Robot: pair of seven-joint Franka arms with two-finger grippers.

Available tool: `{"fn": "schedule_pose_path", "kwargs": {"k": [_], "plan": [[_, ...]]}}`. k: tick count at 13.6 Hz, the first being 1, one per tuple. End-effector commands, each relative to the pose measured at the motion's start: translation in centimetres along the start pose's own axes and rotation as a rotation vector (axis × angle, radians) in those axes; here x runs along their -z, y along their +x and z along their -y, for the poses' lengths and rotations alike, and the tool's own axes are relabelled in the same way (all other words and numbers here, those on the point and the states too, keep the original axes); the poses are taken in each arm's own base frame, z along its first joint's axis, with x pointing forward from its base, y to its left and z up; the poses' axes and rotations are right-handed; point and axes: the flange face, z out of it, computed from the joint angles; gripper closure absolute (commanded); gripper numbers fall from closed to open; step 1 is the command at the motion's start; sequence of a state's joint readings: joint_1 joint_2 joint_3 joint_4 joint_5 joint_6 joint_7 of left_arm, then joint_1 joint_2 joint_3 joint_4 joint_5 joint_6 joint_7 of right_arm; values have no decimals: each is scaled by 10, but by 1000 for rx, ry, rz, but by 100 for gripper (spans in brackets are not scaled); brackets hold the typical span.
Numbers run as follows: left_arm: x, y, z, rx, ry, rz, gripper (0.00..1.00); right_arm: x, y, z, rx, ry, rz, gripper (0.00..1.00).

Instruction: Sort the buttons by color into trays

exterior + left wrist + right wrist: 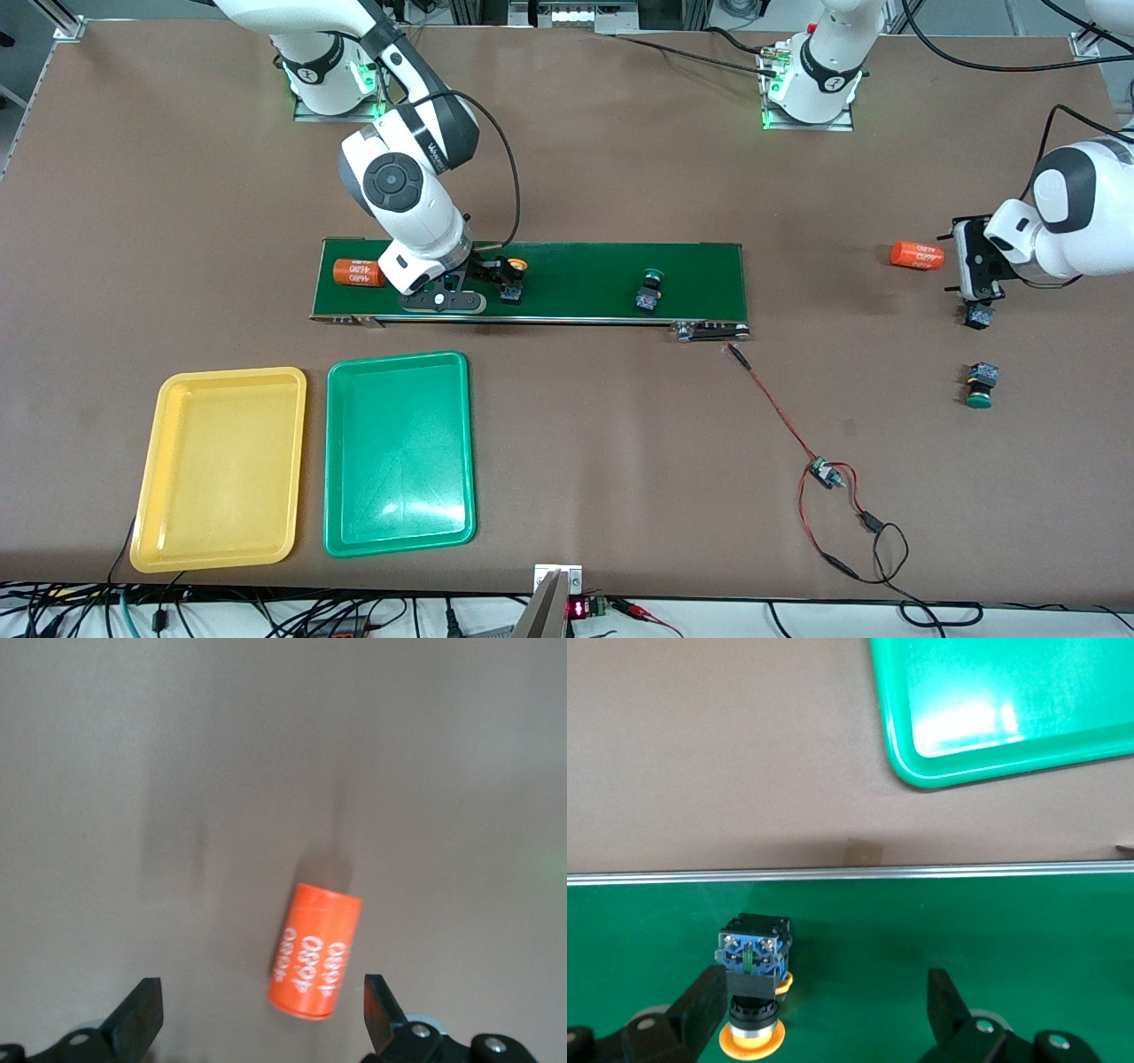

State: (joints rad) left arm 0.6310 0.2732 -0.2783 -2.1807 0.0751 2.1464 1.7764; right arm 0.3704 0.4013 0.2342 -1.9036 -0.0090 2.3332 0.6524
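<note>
Buttons: yellow one (752, 988) lying on belt (576, 279) beside orange cylinder (357, 272), right gripper (819, 1010) hovering, jaws wide; left gripper (261, 1014) jaws wide over another cylinder (316, 951).

The right arm covers one end of the orange cylinder (356, 272) on the conveyor belt (585, 282).
</note>
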Motion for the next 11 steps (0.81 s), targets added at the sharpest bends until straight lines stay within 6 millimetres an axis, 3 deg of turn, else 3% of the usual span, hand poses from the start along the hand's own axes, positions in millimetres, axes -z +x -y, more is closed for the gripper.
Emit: {"fn": "schedule_pose_path", "kwargs": {"k": [1,3,8,11], "plan": [[-14,-2,-8,-119,19,13,0,-1,2,1,0,-21,3,0],[-32,-19,-22,-102,30,1,0,-5,2,-1,-2,-32,16,0],[-49,-29,-35,-130,30,-13,0,-10,6,-13,-18,-60,34,0],[-58,-28,-40,-129,14,-22,0,-14,3,-8,-16,-62,39,0]]}}
